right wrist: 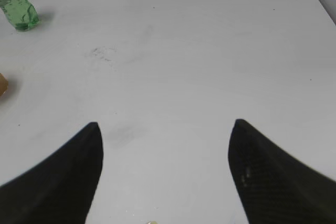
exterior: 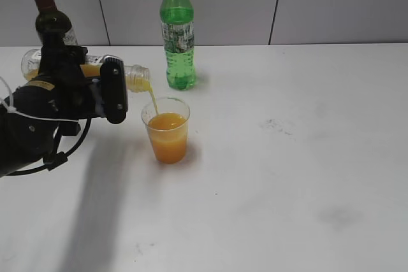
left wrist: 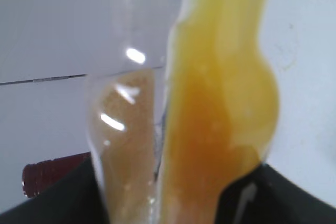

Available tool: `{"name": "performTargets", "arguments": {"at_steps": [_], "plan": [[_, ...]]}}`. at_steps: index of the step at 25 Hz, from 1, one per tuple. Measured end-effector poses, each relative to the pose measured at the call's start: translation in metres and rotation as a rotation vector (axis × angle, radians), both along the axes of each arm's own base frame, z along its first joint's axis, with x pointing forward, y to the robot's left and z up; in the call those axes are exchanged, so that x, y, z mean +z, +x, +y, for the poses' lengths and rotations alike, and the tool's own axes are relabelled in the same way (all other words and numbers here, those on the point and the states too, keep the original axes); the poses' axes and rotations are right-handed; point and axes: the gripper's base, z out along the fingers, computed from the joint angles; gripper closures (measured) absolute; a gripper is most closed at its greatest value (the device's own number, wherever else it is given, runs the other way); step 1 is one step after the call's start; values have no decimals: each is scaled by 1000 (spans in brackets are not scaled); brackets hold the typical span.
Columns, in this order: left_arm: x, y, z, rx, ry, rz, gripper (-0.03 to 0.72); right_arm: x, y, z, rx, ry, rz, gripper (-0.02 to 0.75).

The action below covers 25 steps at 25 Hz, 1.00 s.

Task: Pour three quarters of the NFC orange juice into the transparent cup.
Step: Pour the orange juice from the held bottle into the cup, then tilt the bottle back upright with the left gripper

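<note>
My left gripper [exterior: 108, 90] is shut on the NFC orange juice bottle [exterior: 131, 74] and holds it tipped nearly on its side, neck to the right. A thin stream of juice runs from its mouth into the transparent cup [exterior: 167, 130], which stands upright on the table about two thirds full. In the left wrist view the bottle [left wrist: 210, 119] fills the frame between the jaws [left wrist: 173, 192], part juice and part empty. My right gripper [right wrist: 165, 129] is open and empty above bare table; it does not show in the exterior view.
A tall green bottle [exterior: 178, 33] with a yellow cap stands behind the cup; it also shows in the right wrist view [right wrist: 18, 6]. A dark wine bottle [exterior: 51, 20] stands at the back left, behind my left arm. The white table [exterior: 293, 157] stretches to the right.
</note>
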Motion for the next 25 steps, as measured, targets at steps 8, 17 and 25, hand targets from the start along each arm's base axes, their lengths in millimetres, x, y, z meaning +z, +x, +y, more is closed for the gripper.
{"name": "performTargets", "arguments": {"at_steps": [8,17,25], "plan": [[0,0,0,1,-4,0,209,0,0,0,0,0,0,167],[0,0,0,32,-109,-2,209,0,0,0,0,0,0,167],[3,1,-7,92,-541,-24,209,0,0,0,0,0,0,167]]}}
